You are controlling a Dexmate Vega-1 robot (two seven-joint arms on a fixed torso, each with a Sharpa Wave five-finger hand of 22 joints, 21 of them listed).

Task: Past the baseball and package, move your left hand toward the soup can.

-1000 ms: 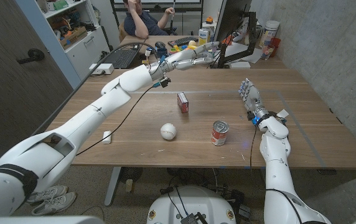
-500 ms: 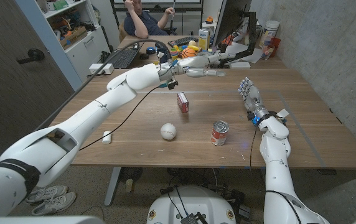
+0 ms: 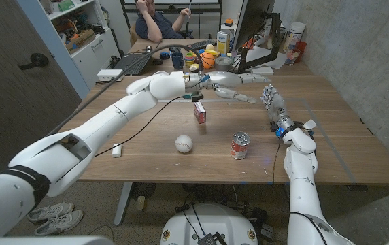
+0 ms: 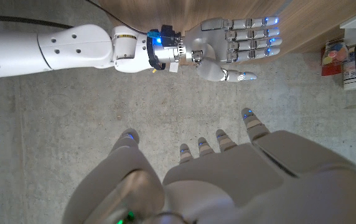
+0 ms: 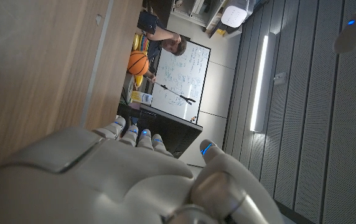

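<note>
A soup can [image 3: 240, 145] with a red label stands near the table's front, right of centre. A white baseball [image 3: 183, 143] lies to its left. A small red package [image 3: 199, 111] stands upright behind them. My left hand [image 3: 232, 91] hovers above the table behind the package, fingers stretched out toward the right, holding nothing; its palm [image 4: 240, 180] fills the near part of the left wrist view. My right hand [image 3: 271, 101] points forward at the right of the table, fingers apart and empty, also seen as the right hand [image 4: 237, 46].
A small white block [image 3: 117, 150] lies near the front left edge. A monitor stand [image 3: 254, 64], a keyboard [image 3: 132, 63], an orange ball [image 3: 209, 60] and bottles crowd the table's far side. A person [image 3: 151, 24] sits behind the table. A concrete wall [image 3: 358, 54] runs along the right.
My left arm has swung right and nearer, bringing the left hand from the far clutter down to just behind the package. The right hand has stayed put.
</note>
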